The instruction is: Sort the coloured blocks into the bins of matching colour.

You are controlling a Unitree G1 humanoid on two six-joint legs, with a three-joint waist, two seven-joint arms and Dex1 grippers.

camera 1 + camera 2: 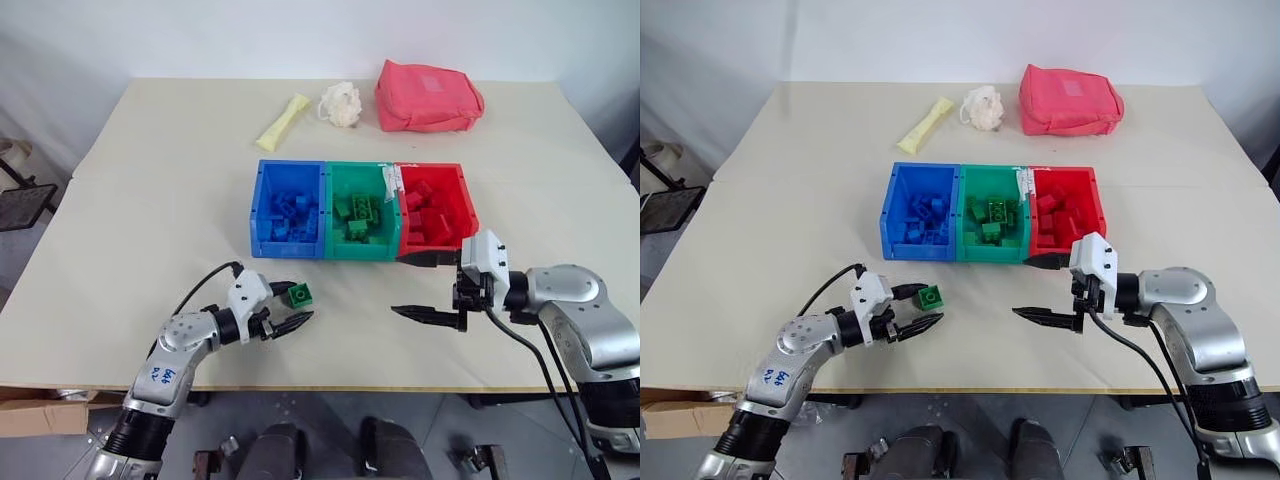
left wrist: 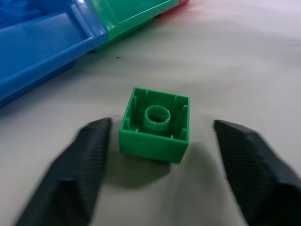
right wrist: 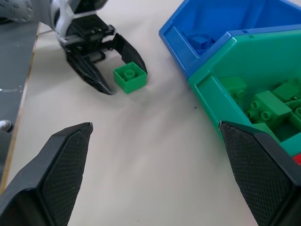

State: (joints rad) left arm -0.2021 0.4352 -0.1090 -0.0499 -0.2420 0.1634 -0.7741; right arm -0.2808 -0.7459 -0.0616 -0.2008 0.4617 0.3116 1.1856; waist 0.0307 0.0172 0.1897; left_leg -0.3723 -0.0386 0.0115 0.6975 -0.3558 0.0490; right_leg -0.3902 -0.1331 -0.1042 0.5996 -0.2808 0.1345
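Observation:
A small green block (image 1: 298, 295) lies on the table in front of the bins, its hollow underside facing the left wrist view (image 2: 155, 125). My left gripper (image 1: 301, 301) straddles it, and a gap shows between each finger and the block. My right gripper (image 1: 420, 287) hovers open and empty just in front of the red bin (image 1: 467, 205). The blue bin (image 1: 285, 248), green bin (image 1: 360, 251) and red bin stand joined in a row, each holding several blocks of its own colour.
Near the table's far edge lie a pink-red pouch (image 1: 428, 96), a white fluffy ball (image 1: 341, 103) and a pale yellow packet (image 1: 284, 121). The table's front edge (image 1: 320, 386) runs in front of both grippers.

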